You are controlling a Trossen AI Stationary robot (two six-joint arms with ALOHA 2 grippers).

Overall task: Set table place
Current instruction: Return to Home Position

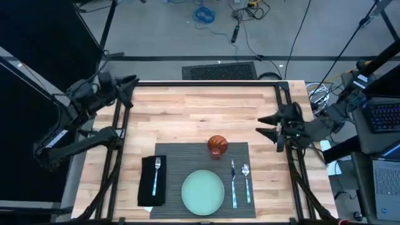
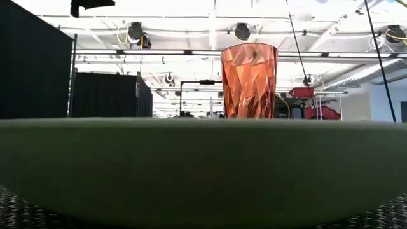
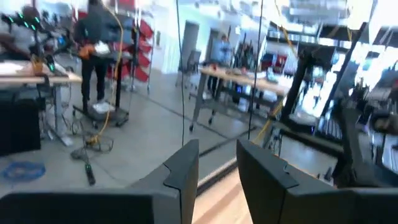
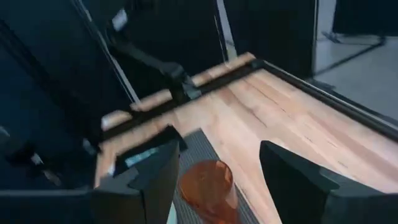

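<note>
Two pincers stood clear of the setting. The left pincer (image 3: 217,144), fingers slightly apart and empty, hung over a left corner of the light wooden plank bench (image 1: 187,112), well apart from the ribbed dark grey rectangular placemat (image 1: 181,159). The placemat lay long axis left to right, carrying a bare pale green round plate (image 1: 203,192) and a faceted amber tumbler (image 1: 217,145) with nothing visible inside. The right pincer (image 1: 259,125), fingers wide apart and empty, was nearer, near the placemat's corner beside the tumbler. Withdrawal should therefore run outward, away from the tumbler.
</note>
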